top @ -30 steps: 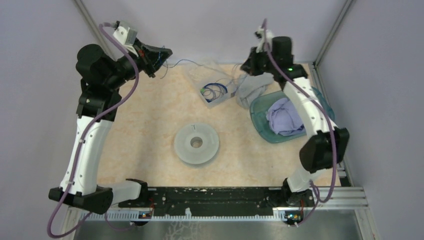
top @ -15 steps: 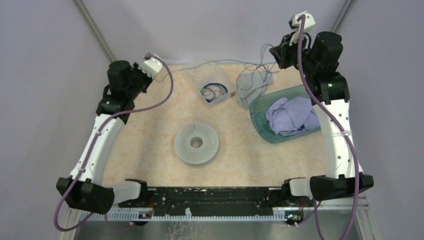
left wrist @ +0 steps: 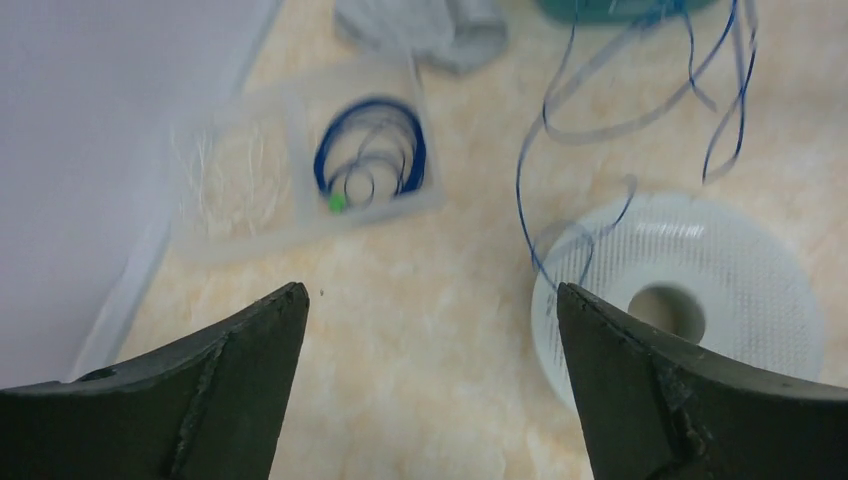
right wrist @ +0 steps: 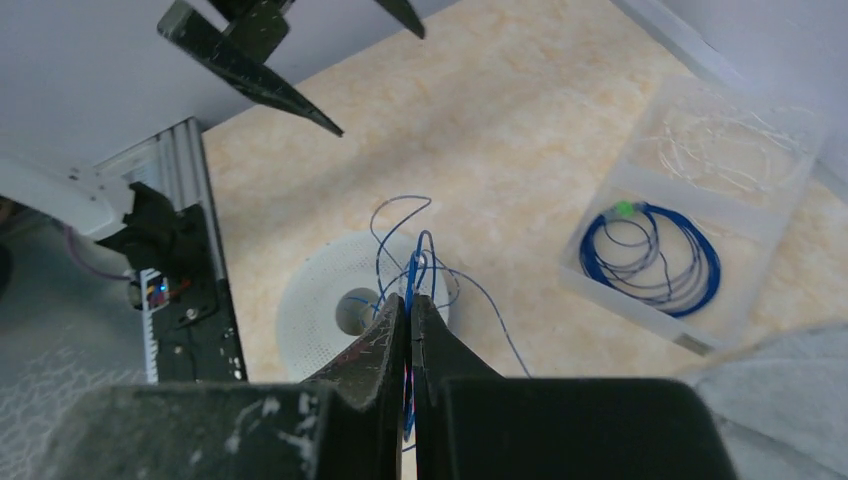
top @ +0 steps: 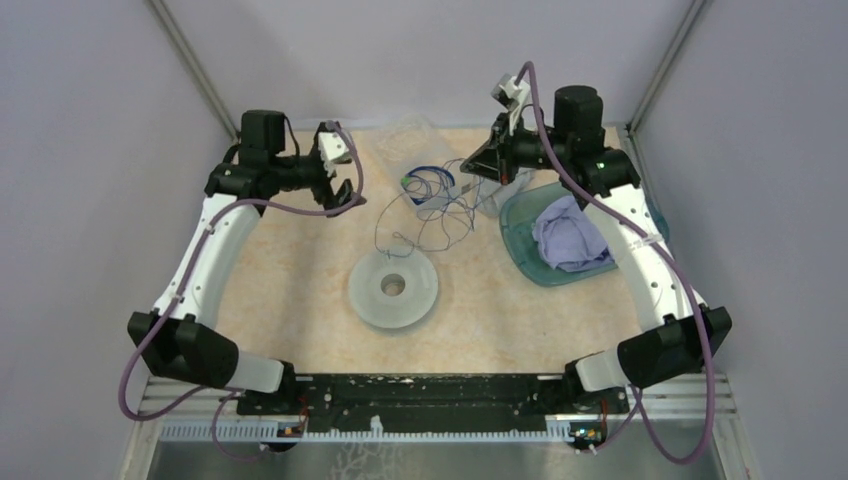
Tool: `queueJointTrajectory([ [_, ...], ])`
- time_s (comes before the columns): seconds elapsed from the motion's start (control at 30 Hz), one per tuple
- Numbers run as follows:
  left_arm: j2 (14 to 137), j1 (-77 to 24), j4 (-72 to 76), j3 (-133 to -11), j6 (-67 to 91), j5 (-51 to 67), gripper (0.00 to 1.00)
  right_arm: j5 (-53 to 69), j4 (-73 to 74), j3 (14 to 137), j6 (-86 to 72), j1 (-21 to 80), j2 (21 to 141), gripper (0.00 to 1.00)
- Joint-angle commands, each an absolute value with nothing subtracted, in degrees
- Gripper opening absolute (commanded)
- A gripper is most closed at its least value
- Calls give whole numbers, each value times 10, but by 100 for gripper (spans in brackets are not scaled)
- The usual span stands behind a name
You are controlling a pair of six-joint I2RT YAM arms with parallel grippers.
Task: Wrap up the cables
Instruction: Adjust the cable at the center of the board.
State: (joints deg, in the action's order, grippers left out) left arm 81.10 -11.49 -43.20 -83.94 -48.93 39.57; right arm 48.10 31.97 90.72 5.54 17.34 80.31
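A pale grey spool [top: 393,287] lies flat mid-table. The cable [top: 430,225], a very thin dark wire, hangs in loose loops from my right gripper [top: 468,165] down toward the spool's far rim. In the right wrist view the right gripper [right wrist: 410,300] is shut on the cable [right wrist: 415,250] above the spool [right wrist: 310,300]. My left gripper [top: 345,185] hovers left of the loops, open and holding nothing. The left wrist view shows its jaws [left wrist: 430,292] wide apart over bare table, with the spool [left wrist: 700,300] and cable [left wrist: 530,200] to the right.
A clear tray [top: 415,200] with a coiled blue wire [top: 430,183] sits at the back centre. Beside it lie a grey cloth [top: 495,195] and a teal basin [top: 520,250] holding a purple cloth [top: 570,235]. Walls enclose the table on three sides.
My left gripper has opened and let go of the cable, and has come down. My right arm came up a little, and the cable, stretched before, now droops in loops over the spool.
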Motion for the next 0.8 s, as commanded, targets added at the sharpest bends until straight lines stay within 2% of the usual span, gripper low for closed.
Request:
queueJointTrajectory([
  [0.0, 815, -142, -272, -863, -305, 594, 97, 604, 244, 914, 28, 178, 803, 0],
  [0.23, 859, -226, -139, -886, -157, 631, 85, 698, 218, 899, 9, 184, 810, 0],
  [0.47, 886, -268, -88, -887, -95, 656, 68, 700, 213, 890, 5, 186, 806, 0],
  [0.6, 891, -278, -75, -877, -91, 651, 44, 699, 216, 887, 5, 186, 803, 0],
  [0.73, 898, -279, -56, -873, -64, 663, 3, 660, 219, 885, 0, 186, 798, 0],
  [0.77, 896, -279, -58, -872, -62, 658, 1, 617, 226, 887, -3, 186, 797, 0],
])
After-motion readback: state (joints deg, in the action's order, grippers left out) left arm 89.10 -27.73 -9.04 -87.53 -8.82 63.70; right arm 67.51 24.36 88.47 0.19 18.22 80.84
